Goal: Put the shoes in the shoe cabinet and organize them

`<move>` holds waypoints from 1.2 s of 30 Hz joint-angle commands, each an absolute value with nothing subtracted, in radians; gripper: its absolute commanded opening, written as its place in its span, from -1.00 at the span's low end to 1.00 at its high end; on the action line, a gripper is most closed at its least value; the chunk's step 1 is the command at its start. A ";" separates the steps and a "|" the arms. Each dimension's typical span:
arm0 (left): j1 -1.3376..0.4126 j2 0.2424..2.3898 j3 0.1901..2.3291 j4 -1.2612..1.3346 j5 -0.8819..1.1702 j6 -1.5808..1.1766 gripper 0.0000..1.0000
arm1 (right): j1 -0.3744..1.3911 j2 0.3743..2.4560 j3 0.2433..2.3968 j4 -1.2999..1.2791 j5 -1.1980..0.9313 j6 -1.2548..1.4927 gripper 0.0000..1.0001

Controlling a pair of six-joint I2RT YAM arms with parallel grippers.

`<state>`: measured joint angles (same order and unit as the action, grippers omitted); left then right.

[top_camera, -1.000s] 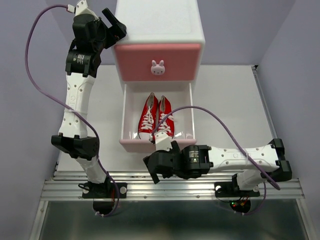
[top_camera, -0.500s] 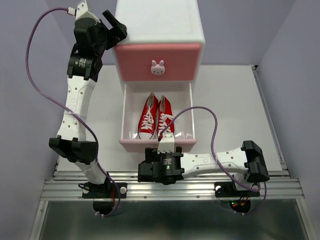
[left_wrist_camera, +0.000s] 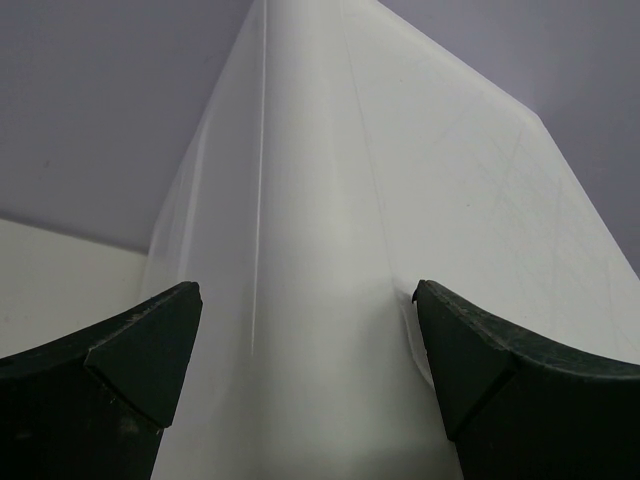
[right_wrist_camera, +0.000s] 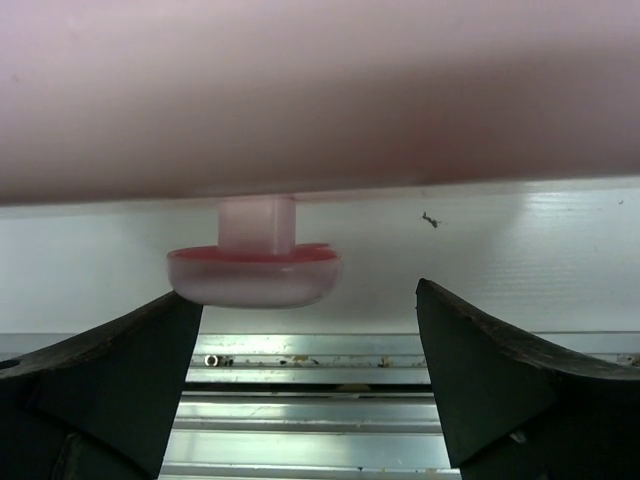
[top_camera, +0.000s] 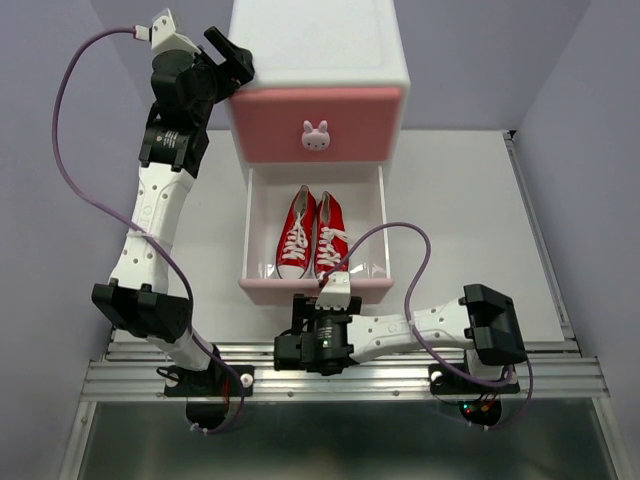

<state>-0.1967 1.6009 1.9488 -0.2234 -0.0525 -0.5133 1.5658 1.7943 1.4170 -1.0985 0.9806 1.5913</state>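
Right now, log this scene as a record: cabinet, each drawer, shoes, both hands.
shoe cabinet: white, upright
upper drawer: shut
lower drawer: pulled out
red shoes: pair side by side inside the lower drawer
green shoes: not in view
left hand: open, at the cabinet's top left corner
right hand: open, facing the lower drawer's knob, not gripping it

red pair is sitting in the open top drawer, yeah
Not quite. The red pair sits in the open lower drawer, pulled out toward the arms. The upper drawer, with the bunny knob, is shut. The top external view shows this.
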 commanded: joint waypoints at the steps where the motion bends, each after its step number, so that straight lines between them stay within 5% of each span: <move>1: -0.201 1.585 1.867 -0.296 -0.061 -0.436 0.97 | 1.566 1.776 1.396 -1.028 1.114 1.615 0.84; 8: -0.201 1.589 1.871 -0.294 -0.063 -0.419 0.97 | 1.534 1.763 1.367 -0.864 1.147 1.460 0.78; 13: -0.202 1.591 1.867 -0.302 -0.063 -0.423 0.97 | 1.525 1.764 1.361 -0.861 1.163 1.453 0.32; 16: -0.202 1.588 1.855 -0.299 -0.063 -0.428 0.97 | 1.525 1.750 1.364 -0.861 1.178 1.436 -0.13; 23: -0.202 1.611 1.891 -0.319 -0.058 -0.423 0.97 | 1.525 1.721 1.397 -0.831 1.187 1.342 -0.59; 28: -0.201 1.620 1.896 -0.331 -0.055 -0.426 0.97 | 1.525 1.701 1.450 -0.805 1.201 1.221 -0.78; 36: -0.202 1.637 1.930 -0.354 -0.038 -0.426 0.97 | 1.479 1.648 1.440 -0.795 1.224 1.215 -0.80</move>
